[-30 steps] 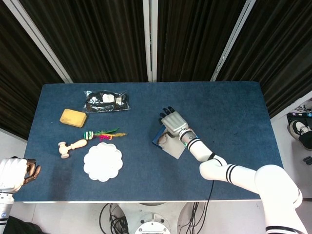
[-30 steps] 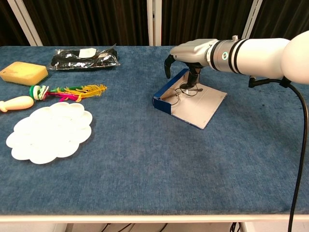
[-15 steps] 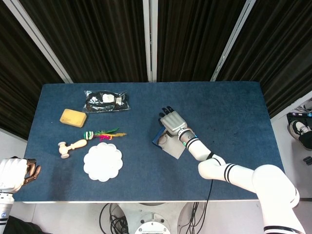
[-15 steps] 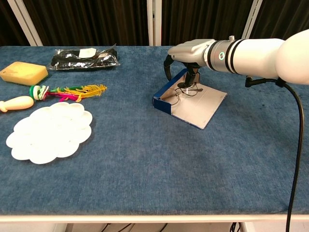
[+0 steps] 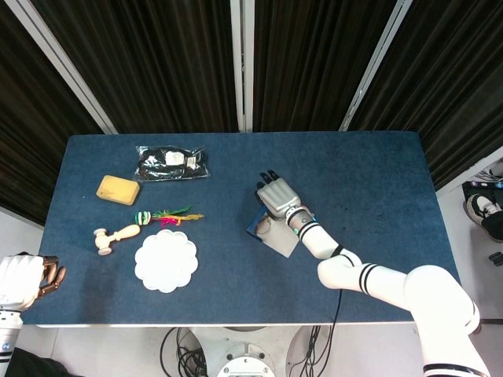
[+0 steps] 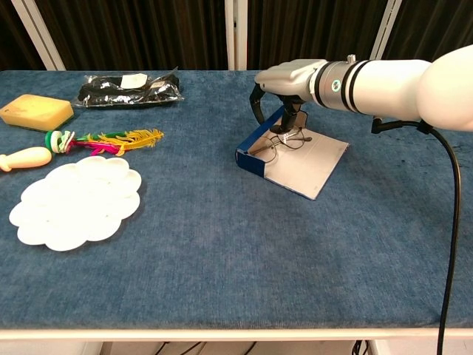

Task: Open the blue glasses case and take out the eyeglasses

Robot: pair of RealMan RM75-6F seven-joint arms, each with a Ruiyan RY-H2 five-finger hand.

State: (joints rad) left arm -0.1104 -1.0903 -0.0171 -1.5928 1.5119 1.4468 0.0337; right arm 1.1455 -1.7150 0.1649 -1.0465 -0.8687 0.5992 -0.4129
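The blue glasses case (image 6: 260,153) lies open near the middle of the desk (image 6: 222,244), a little toward three o'clock. Its pale lid (image 6: 309,161) is folded flat on the cloth at the case's four o'clock side. The eyeglasses (image 6: 277,143) lie inside the open case, thin dark frame tilted, with one lens ring over the case's inner wall.

The right hand (image 6: 284,89) hangs over the case from the three o'clock side, fingers curled downward. Its thumb and a finger straddle the case's blue side wall, while the other fingers (image 6: 256,100) arch over the case's twelve o'clock end. In the head view the right hand (image 5: 277,198) covers most of the case (image 5: 256,226), and the glasses are too small to make out there.

The left hand (image 5: 23,280) sits off the desk edge at eight o'clock, fingers curled in with nothing in them.

At the desk's nine o'clock side lie a white scalloped plate (image 6: 74,200), a wooden toy mallet (image 6: 26,157) just beyond it, and a feathered toy (image 6: 107,138) beside that. A yellow sponge (image 6: 35,111) sits toward ten o'clock, with a black packet in clear wrap (image 6: 129,89) at eleven o'clock.
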